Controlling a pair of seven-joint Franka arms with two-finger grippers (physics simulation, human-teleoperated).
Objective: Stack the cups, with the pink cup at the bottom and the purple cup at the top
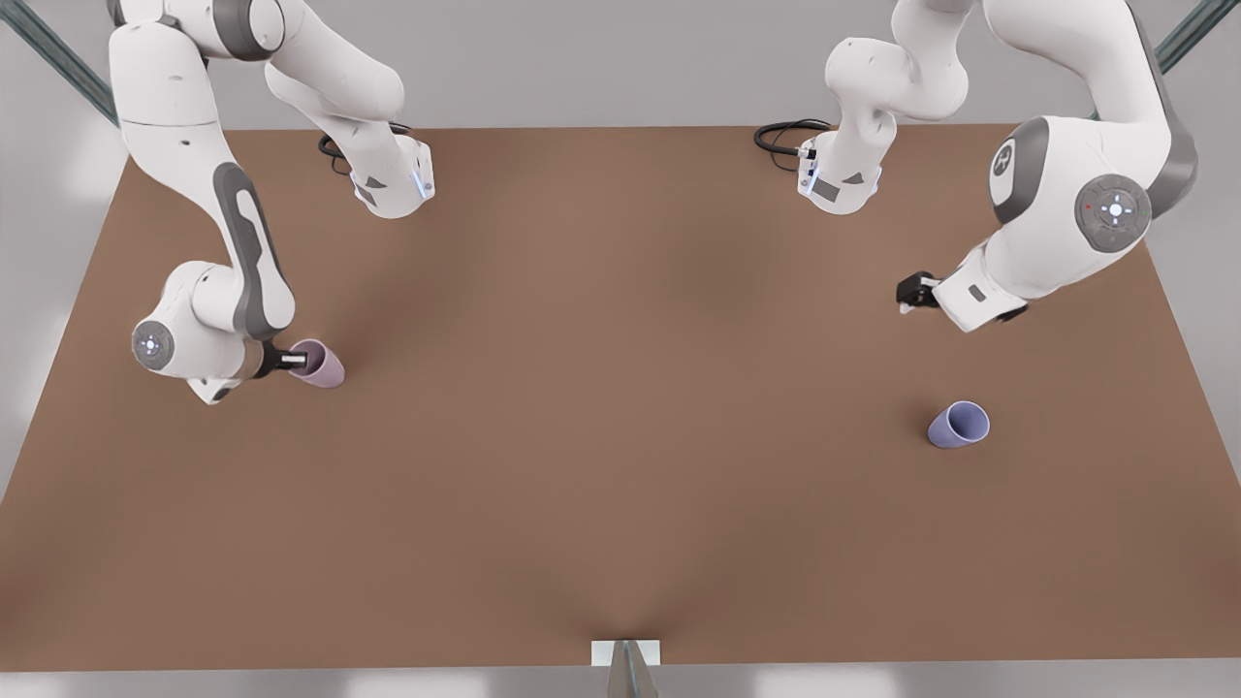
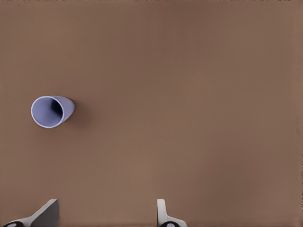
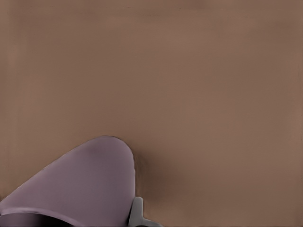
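Now pink cup [image 1: 323,365] between right fingers [image 3: 136,213]

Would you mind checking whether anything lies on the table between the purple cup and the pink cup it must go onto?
Nothing visible: bare table separates the purple cup from the pink cup, which the right gripper is at.

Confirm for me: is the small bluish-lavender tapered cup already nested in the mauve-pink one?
No: the bluish-lavender cup stands alone on the brown table, far from the mauve-pink cup.
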